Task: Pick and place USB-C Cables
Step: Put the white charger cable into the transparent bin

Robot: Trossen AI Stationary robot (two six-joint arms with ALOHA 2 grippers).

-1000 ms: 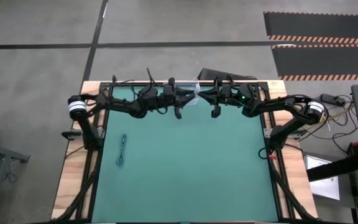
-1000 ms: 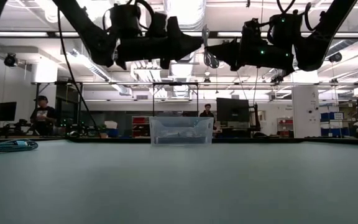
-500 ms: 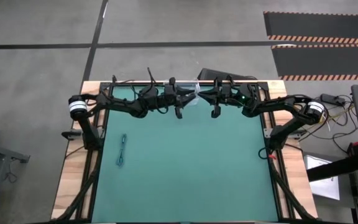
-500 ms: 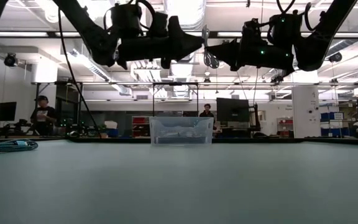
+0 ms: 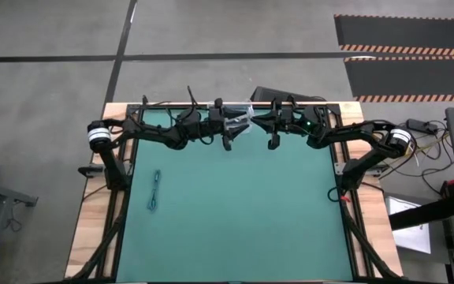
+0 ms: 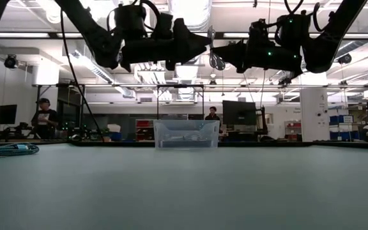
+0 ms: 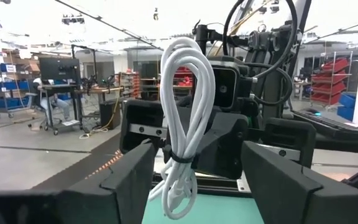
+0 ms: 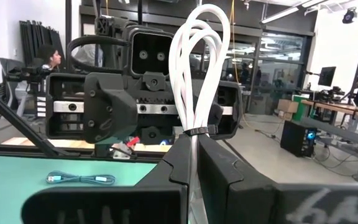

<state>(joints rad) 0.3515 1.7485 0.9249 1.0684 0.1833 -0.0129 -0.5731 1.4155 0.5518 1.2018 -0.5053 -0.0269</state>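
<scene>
Right wrist view: the right gripper (image 8: 193,163) pinches the white cable (image 8: 199,74) above the bin (image 6: 186,134) at twelve o'clock; left gripper (image 7: 194,171) gapes, letting go.

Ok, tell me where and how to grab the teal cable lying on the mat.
Grip the teal cable mid-length, coming straight down, fingers closing across its narrow width. It lies flat as a slim bundle, running near to far, so the middle probably balances best.
</scene>
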